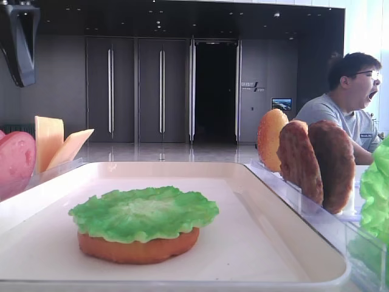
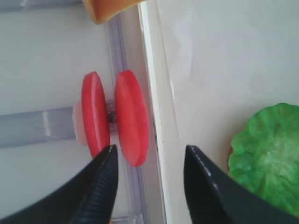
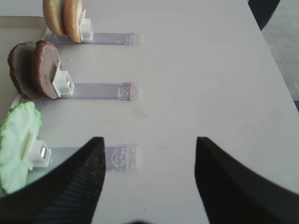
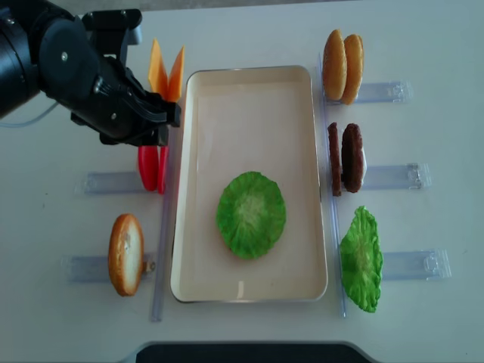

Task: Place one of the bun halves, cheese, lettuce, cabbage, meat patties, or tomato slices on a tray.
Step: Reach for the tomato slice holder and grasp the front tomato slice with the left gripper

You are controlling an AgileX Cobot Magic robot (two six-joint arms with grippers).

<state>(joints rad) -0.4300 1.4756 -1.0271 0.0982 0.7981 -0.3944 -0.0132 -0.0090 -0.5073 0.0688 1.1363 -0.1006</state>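
Note:
Two red tomato slices (image 2: 131,116) stand on edge in a clear rack just left of the cream tray (image 4: 249,113). My left gripper (image 2: 149,158) hovers open over them. The slice nearer the tray has its lower edge between the fingers (image 2: 100,186), and nothing is gripped. On the tray, a green lettuce leaf (image 4: 251,214) lies on a flat bun half (image 1: 138,248). My right gripper (image 3: 149,144) is open over bare table beside the rack holding another lettuce leaf (image 3: 18,144). It holds nothing.
Clear racks flank the tray. On the left are cheese slices (image 4: 166,72) and a bun half (image 4: 125,253). On the right are bun halves (image 4: 342,66), meat patties (image 4: 346,157) and lettuce (image 4: 361,259). A seated person (image 1: 352,103) is behind the table.

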